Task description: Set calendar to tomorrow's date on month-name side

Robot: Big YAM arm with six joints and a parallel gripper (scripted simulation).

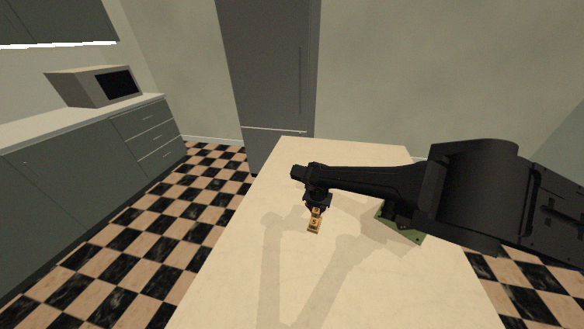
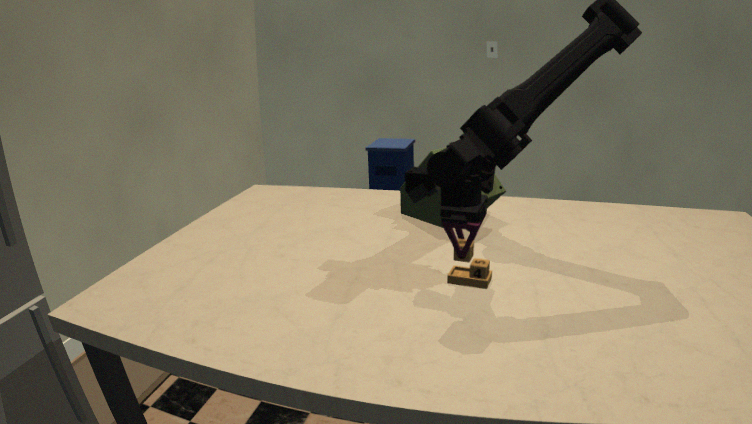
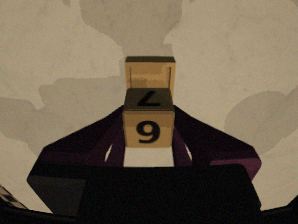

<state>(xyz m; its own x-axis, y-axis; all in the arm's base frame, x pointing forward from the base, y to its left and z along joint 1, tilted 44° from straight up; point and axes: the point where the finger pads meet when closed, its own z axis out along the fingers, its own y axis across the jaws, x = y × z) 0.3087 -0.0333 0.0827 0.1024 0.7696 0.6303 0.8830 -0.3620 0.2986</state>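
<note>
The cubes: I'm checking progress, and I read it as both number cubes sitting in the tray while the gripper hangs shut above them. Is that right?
Not quite. Only one cube sits in the tray. The other cube is held up in the shut gripper, above the tray's open slot, as the exterior view shows.

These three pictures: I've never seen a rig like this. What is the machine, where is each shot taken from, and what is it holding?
It is one black robot arm bolted on a table, ending in a two-finger gripper. The first picture looks down from above the arm's base, the second looks across the table from the side, and the third comes from a camera on the wrist, looking past the purple fingers. On the table sits a small wooden tray with one number cube in it. The gripper is shut on the second cube, lifted above the tray; a 9 or 6 faces the wrist camera.
</note>
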